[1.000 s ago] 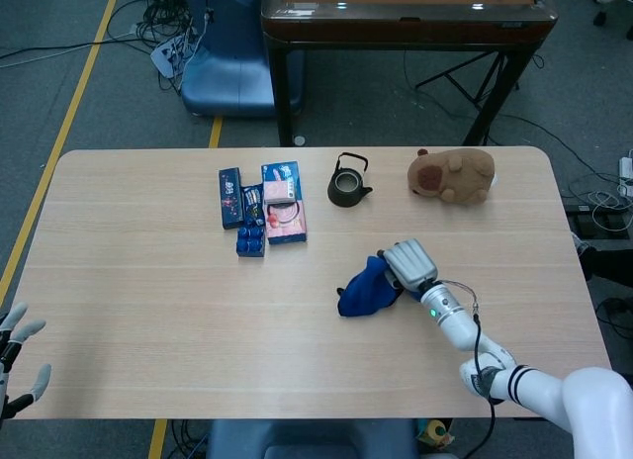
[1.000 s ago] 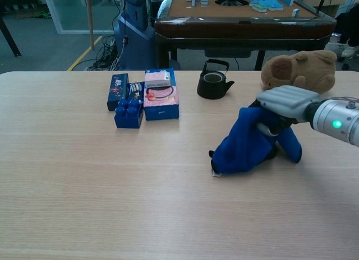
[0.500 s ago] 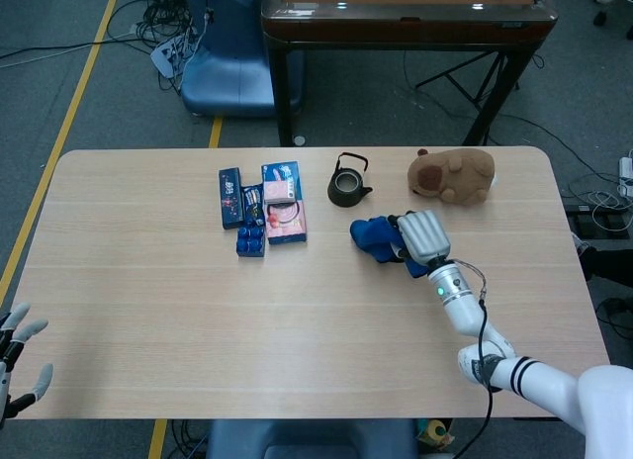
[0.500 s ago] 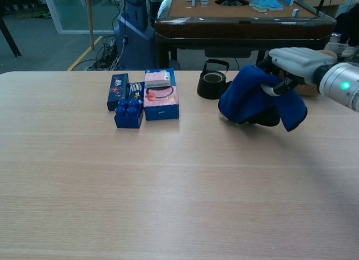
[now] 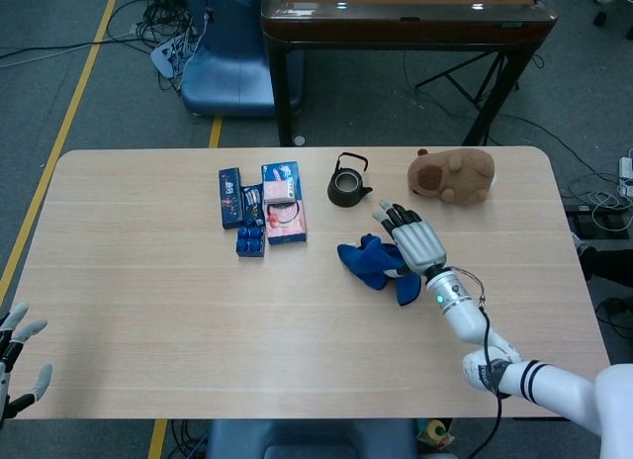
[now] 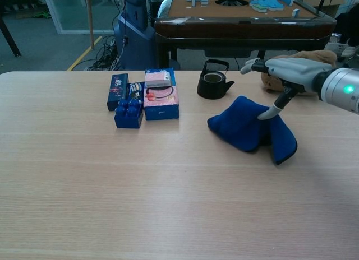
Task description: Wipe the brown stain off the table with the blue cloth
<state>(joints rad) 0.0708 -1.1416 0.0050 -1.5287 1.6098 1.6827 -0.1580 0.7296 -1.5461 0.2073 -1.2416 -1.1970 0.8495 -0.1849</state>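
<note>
The blue cloth (image 5: 374, 264) (image 6: 249, 128) lies crumpled on the wooden table (image 5: 148, 281), just in front of the black teapot. My right hand (image 5: 411, 241) (image 6: 287, 73) hovers over the cloth's right side with its fingers stretched out flat. Its thumb (image 6: 274, 107) points down and touches the top of the cloth, and nothing is gripped. My left hand (image 5: 18, 352) shows only at the bottom left corner of the head view, off the table edge, fingers apart and empty. I can make out no brown stain on the wood in either view.
A black teapot (image 5: 348, 182) (image 6: 213, 80) stands behind the cloth. A brown plush toy (image 5: 453, 175) (image 6: 303, 59) lies at the back right. Several small blue and pink boxes (image 5: 262, 207) (image 6: 145, 97) sit at the back left of centre.
My right hand lifted the cloth from the near middle, carried it back toward the teapot, then lowered it. Its fingers have since spread and the cloth now rests on the table.
</note>
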